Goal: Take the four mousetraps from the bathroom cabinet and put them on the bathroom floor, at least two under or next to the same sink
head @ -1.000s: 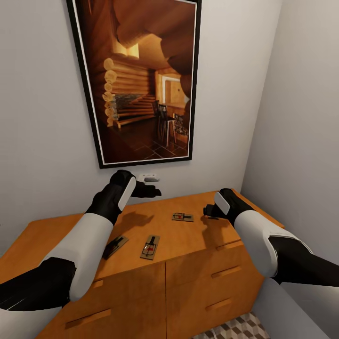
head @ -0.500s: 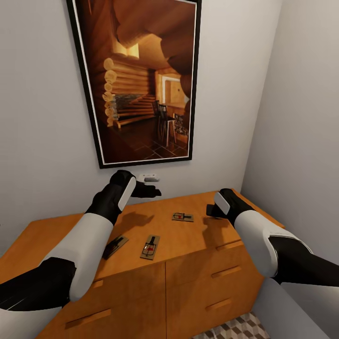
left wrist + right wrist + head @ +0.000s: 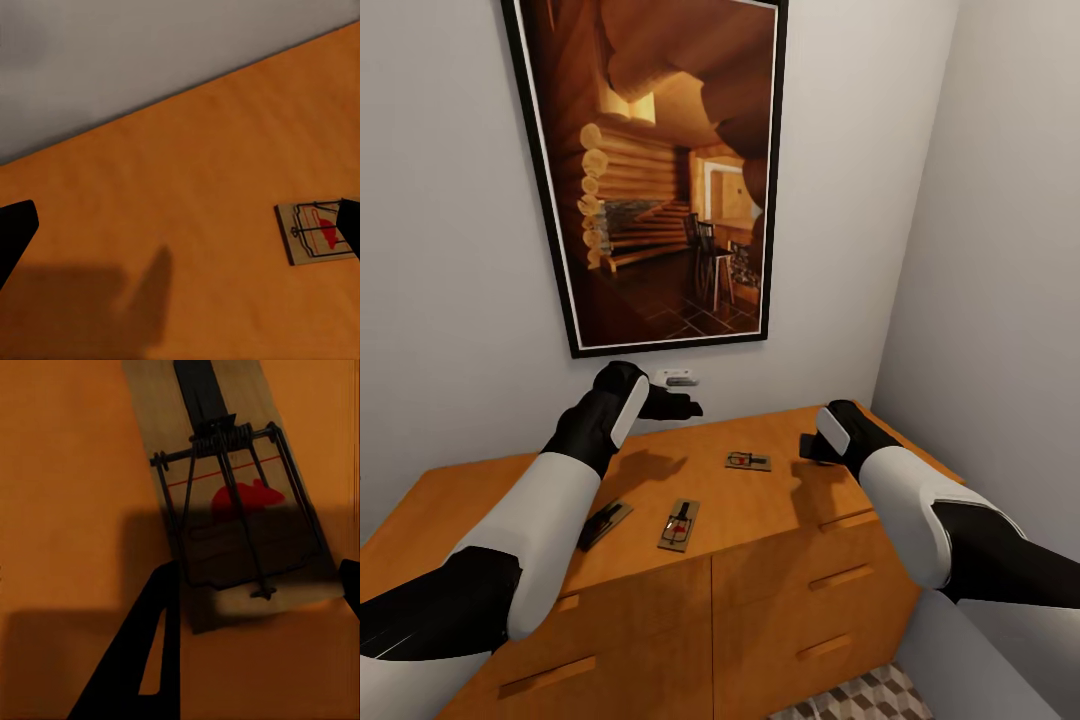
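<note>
Grey-walled corner, orange cabinet [image 3: 760, 520] top with mousetraps [image 3: 748, 461], left fingers [image 3: 15, 232] spread, right fingers [image 3: 142, 667] closed on one.

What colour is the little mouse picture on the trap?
Red, on the mousetrap; clearest in the right wrist view.

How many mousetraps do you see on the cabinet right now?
3 mousetraps on top: one at centre, one near the front edge, one half under the left arm. The trap below the right gripper may be a fourth.
</note>
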`<state>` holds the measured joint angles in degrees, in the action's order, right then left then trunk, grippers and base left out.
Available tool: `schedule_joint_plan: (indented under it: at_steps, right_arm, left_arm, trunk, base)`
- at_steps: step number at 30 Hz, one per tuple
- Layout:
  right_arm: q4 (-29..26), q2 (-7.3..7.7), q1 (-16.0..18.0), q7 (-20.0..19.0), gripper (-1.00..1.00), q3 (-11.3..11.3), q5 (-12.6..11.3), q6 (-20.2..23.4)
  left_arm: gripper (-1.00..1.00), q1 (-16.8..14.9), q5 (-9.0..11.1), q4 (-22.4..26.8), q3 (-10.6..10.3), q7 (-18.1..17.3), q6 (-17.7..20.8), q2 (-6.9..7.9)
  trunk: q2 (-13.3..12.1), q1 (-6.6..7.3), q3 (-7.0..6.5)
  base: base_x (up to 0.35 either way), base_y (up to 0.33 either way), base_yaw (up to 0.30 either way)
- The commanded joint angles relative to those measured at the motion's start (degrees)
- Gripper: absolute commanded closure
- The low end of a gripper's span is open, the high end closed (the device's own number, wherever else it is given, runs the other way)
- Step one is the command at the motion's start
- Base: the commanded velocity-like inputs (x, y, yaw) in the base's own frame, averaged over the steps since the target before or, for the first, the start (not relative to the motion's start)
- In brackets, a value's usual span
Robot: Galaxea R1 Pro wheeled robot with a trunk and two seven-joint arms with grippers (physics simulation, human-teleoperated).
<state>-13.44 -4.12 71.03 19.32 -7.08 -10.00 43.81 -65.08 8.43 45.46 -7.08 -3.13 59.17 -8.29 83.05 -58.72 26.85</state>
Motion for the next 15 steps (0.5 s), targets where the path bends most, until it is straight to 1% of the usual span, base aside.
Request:
schedule_joint_plan:
  at_steps: [1,2,3,15]
  right_arm:
    - [0.73,0.00,-0.02,0.84,1.00,-0.28,-0.06,0.38]
    - [0.45,0.06,-0.02,0.86,1.00,-0.32,-0.02,0.97]
    - [-19.47,1.71,-0.02,1.12,1.00,-0.48,0.16,16.19]
    - [-20.37,1.83,-0.02,1.08,1.00,-0.51,0.07,16.19]
  left_arm:
    - [-1.00,-0.04,0.06,0.06,-0.04,-0.04,0.24,0.03]
    - [-1.00,-0.04,0.04,0.06,-0.04,-0.04,0.24,0.03]
    - [-1.00,-0.04,0.00,0.07,0.04,-0.03,0.24,0.03]
    - [-1.00,-0.04,0.00,0.07,0.05,-0.03,0.25,0.04]
  trunk:
    - [0.03,0.00,0.08]
    - [0.03,0.00,0.08]
    - [0.03,0.00,0.08]
    - [0.03,0.00,0.08]
  base:
    - [0.000,0.000,0.000]
    - [0.000,0.000,0.000]
    - [0.000,0.000,0.000]
    - [0.000,0.000,0.000]
